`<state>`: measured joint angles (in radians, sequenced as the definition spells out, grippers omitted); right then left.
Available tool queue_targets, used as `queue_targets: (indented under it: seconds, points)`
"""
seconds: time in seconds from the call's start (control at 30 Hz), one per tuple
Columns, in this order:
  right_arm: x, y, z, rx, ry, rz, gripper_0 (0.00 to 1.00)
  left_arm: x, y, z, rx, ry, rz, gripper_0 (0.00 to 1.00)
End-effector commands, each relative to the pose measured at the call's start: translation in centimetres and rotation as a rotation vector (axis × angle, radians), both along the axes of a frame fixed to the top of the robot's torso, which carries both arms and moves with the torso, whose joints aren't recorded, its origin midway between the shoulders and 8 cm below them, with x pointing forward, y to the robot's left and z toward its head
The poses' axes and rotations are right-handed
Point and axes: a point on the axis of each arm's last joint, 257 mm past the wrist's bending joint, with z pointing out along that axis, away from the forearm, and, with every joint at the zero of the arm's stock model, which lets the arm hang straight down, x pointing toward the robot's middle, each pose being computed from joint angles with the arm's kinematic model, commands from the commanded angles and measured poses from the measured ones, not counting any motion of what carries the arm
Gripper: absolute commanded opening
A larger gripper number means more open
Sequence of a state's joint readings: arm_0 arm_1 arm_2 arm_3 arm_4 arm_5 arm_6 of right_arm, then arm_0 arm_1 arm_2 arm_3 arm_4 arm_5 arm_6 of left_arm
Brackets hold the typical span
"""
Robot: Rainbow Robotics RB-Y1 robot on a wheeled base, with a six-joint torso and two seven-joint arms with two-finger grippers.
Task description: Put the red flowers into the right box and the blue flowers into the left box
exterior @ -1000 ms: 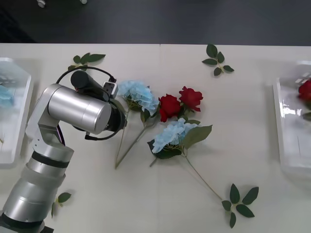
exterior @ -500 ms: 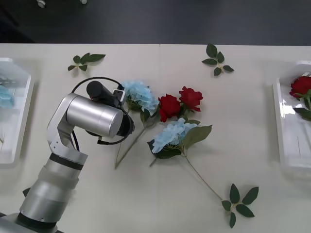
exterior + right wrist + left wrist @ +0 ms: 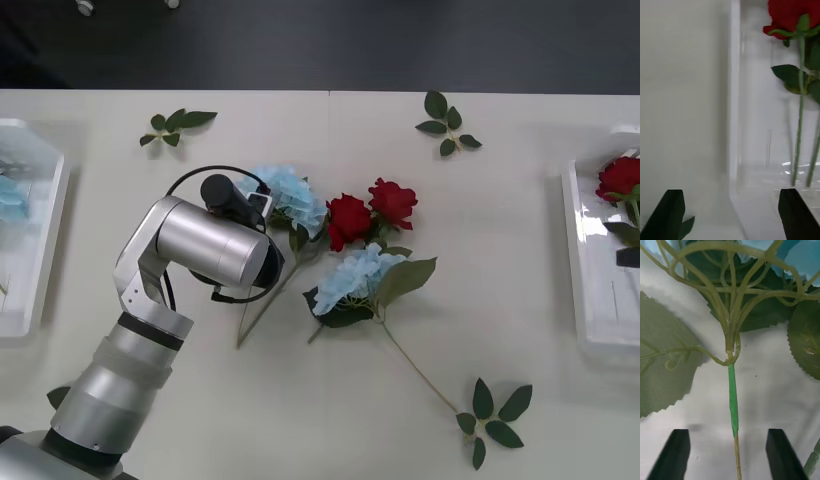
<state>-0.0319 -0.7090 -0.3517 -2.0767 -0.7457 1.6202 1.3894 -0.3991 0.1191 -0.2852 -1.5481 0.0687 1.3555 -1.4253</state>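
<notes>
Three views, taken in turn. Front view: counter (image 3: 520,230) carries two blue flowers (image 3: 356,278) and two red flowers (image 3: 350,218) bunched at its middle, heads touching or just beside one another; left arm reaches over the blue cluster nearer the far edge, whose stem runs toward the near edge. Left box (image 3: 48,240) at the counter's left edge holds something pale blue; right box (image 3: 578,262) at the right edge holds a red head. Loose leaf sprigs (image 3: 446,124) lie apart. Left wrist view: left pincer (image 3: 728,452), fingers closing, straddles the thin stem (image 3: 733,397) just below the branching. Risks: a stem this thin could slip or twist as the pincer closes; leaves tangled with the neighbouring rose could drag it along. Right wrist view: right pincer (image 3: 732,213), fingers wide and holding nothing, hangs over the right box's rim beside the rose stems; risk, snagging them.
</notes>
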Motion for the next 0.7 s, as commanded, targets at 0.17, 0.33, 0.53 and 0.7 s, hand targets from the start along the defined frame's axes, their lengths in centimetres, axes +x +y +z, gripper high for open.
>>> queue_targets:
  seconds: [0.17,0.33,0.53,0.7]
  points:
    - [1.7,8.7,-0.2,0.173,0.011,0.009,0.74,0.9,-0.7,1.3,-0.004,-0.035,0.005,0.0]
    - [2.9,12.5,0.1,0.246,-0.003,0.02,0.74,0.8,-0.6,1.0,-0.001,-0.028,0.007,0.0]
    - [3.7,18.0,-0.4,0.307,-0.014,0.098,0.74,1.1,-0.8,2.1,-0.039,-0.044,0.012,0.0]
    - [2.7,21.8,-1.9,0.265,0.023,0.232,0.74,1.1,-0.6,5.2,-0.134,-0.097,0.017,0.0]
